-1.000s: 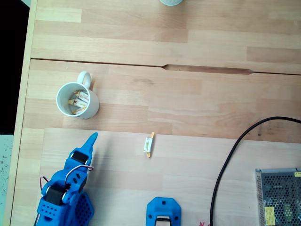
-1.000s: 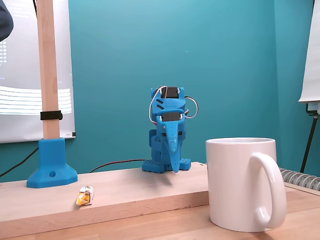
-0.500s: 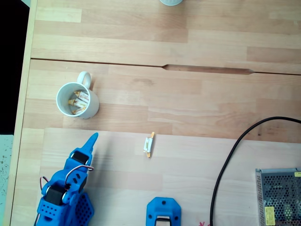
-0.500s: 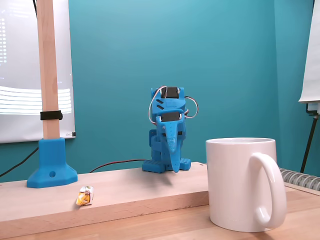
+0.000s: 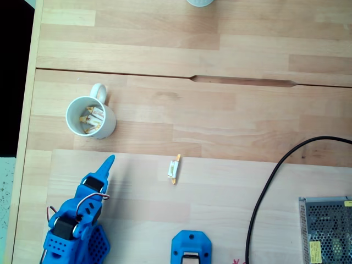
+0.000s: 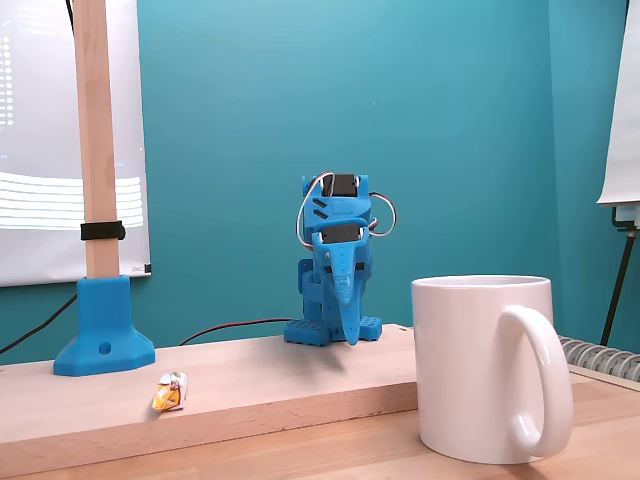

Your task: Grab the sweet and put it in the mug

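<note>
A sweet (image 5: pixel 174 168) in a white wrapper with yellow-orange ends lies alone on the raised wooden board; from the side, the sweet (image 6: pixel 170 392) rests near the board's front edge. The white mug (image 5: pixel 108 126) stands upper left, handle pointing away, and holds several similar sweets. In the side view the mug (image 6: pixel 480 370) looms close at the right. My blue gripper (image 5: pixel 109 160) is open, empty and folded back on the arm, its tip just below the mug and well left of the sweet. Seen from the side, the gripper (image 6: pixel 351 338) points down at the board.
A blue post base (image 5: pixel 191 250) sits below the sweet and carries a wooden post (image 6: pixel 95 150). A black cable (image 5: pixel 269 187) curves toward a metal mesh box (image 5: pixel 327 228) at lower right. A pale round vessel (image 5: pixel 199 2) peeks in at the top edge.
</note>
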